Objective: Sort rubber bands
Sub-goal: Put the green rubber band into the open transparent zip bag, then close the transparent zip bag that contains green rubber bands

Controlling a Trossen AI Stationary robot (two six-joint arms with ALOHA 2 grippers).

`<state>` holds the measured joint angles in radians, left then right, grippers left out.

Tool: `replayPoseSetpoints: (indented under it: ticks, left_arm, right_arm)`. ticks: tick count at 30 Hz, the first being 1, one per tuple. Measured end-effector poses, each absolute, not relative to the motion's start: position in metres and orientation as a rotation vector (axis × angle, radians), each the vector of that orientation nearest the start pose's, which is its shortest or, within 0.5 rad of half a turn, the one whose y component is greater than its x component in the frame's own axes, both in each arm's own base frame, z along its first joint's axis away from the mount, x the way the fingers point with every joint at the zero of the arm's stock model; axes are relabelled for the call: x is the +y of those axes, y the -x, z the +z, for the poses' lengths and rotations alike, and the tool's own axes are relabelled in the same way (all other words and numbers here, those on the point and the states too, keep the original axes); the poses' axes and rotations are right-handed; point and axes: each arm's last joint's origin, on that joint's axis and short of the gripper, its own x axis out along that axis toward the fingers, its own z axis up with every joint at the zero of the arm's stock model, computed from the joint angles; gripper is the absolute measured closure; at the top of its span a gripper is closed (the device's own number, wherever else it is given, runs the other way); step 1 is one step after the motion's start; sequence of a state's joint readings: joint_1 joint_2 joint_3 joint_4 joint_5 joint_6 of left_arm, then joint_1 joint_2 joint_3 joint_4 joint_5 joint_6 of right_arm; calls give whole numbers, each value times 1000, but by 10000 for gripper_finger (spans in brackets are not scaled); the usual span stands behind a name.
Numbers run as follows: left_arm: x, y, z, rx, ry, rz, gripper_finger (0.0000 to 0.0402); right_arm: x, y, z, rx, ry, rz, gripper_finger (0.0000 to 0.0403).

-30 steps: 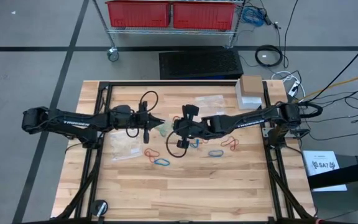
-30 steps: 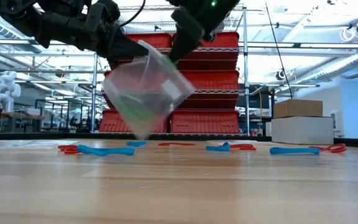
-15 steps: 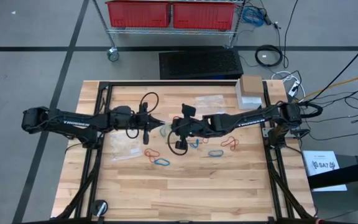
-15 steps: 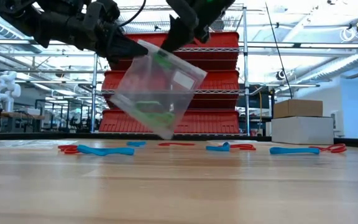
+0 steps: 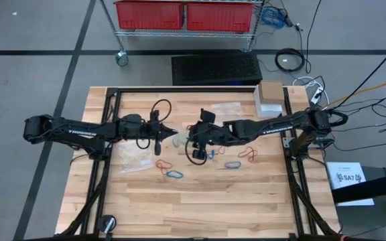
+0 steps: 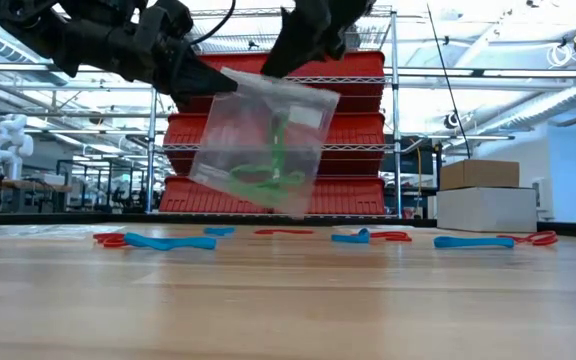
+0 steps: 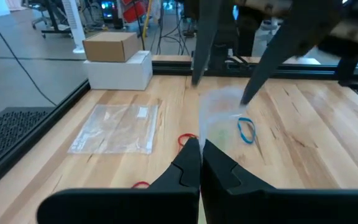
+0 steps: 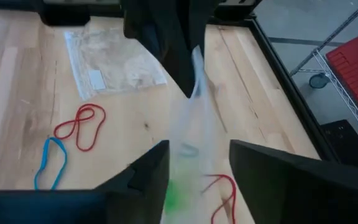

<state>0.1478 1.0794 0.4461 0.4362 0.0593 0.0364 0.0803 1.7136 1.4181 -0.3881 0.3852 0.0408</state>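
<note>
Two arms meet over the middle of the wooden surface (image 5: 200, 201) in the high view. The left claw (image 5: 173, 133) is pinched shut on a corner of a clear bag (image 5: 181, 140). The right claw (image 5: 191, 138) is just beside the bag. Loose rubber bands (image 5: 173, 174) in red and blue lie on the surface below the arms. Another bag (image 5: 134, 161) lies flat near the left arm.

In the low view, the clear bag (image 6: 261, 140) hangs in the air, tilted, with green bands (image 6: 268, 180) inside. The left claw (image 6: 208, 82) holds its top corner. Blue and red bands (image 6: 168, 241) lie on the surface behind.

In the left wrist view, the left claw (image 7: 199, 163) has its fingers tight together.

In the right wrist view, the right claw (image 8: 196, 177) has its fingers wide apart, with the bag (image 8: 194, 130) between them.
</note>
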Motion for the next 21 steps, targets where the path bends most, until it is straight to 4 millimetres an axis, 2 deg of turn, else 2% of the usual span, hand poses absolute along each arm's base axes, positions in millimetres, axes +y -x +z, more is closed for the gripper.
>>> replayPoseSetpoints:
  ticks: [7, 11, 13, 17, 21]
  left_arm:
    - [32, -221, 220, 205, -19, 97, 401]
    - [33, -220, 219, 222, -29, 142, 401]
    - [34, -220, 217, 240, -44, 166, 401]
    - [35, -219, 215, 267, -51, 219, 401]
    - [35, -218, 213, 288, -62, 272, 401]
  right_arm:
    - [25, -357, 316, 663, 59, -312, 216]
    - [30, -337, 321, 735, -15, -335, 218]
    - [32, -331, 312, 771, -63, -361, 221]
    - [32, -324, 272, 853, -124, -414, 226]
    - [32, -322, 232, 776, -247, -431, 226]
